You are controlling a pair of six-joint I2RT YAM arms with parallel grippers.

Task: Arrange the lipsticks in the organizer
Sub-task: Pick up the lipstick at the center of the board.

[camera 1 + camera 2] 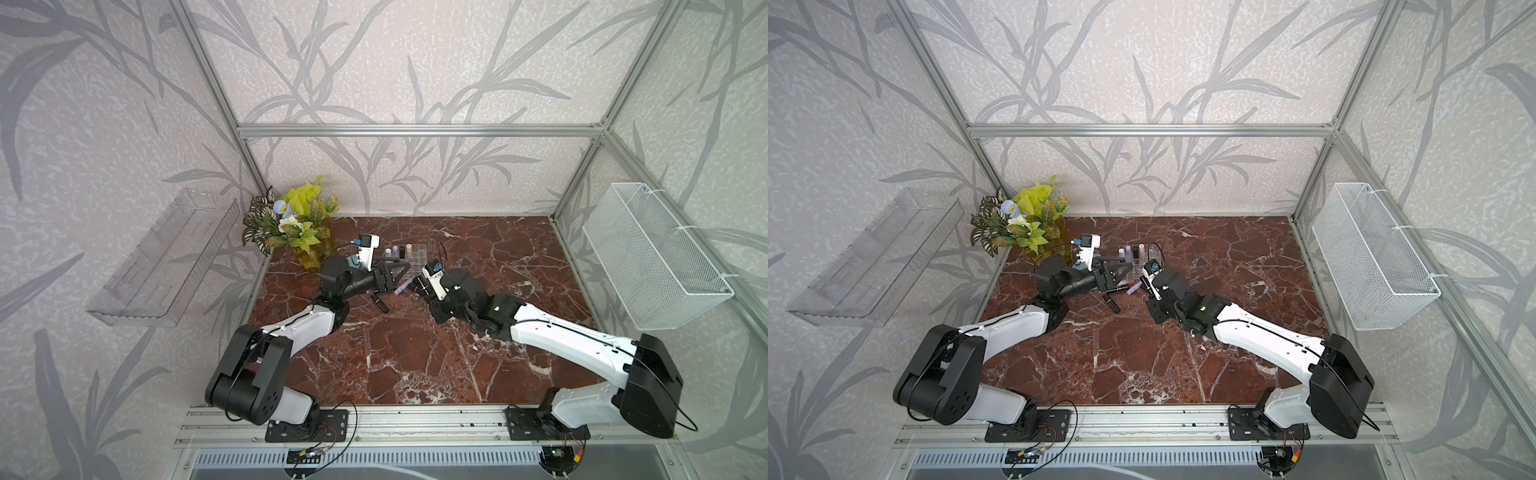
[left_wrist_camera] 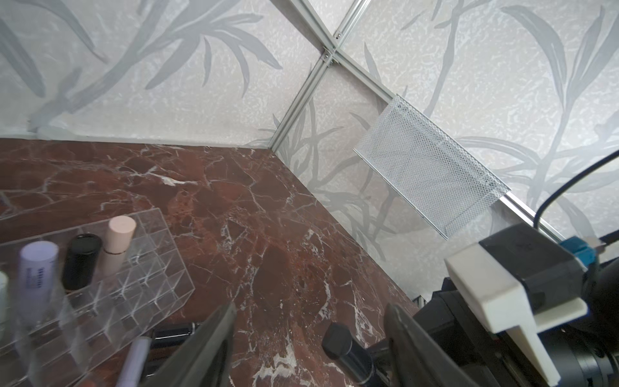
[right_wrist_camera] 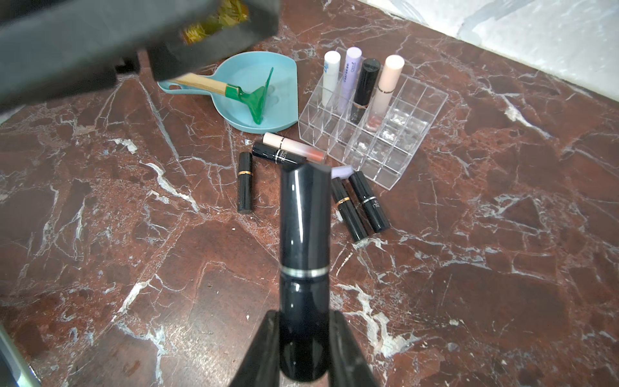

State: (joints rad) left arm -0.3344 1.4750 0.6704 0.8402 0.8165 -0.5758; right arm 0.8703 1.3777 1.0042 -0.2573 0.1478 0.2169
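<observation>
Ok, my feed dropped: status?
Right tool shut on black lipstick. Left tool open, hovering close. Four lipsticks standing in organizer. Loose tubes beside it.

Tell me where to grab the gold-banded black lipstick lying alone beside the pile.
Pinch the lone black lipstick across its barrel, about at the gold band, coming straight down from above. It lies flat with both long sides clear of the other tubes, so the jaws can straddle it. The open left gripper looks the likelier one.
</observation>
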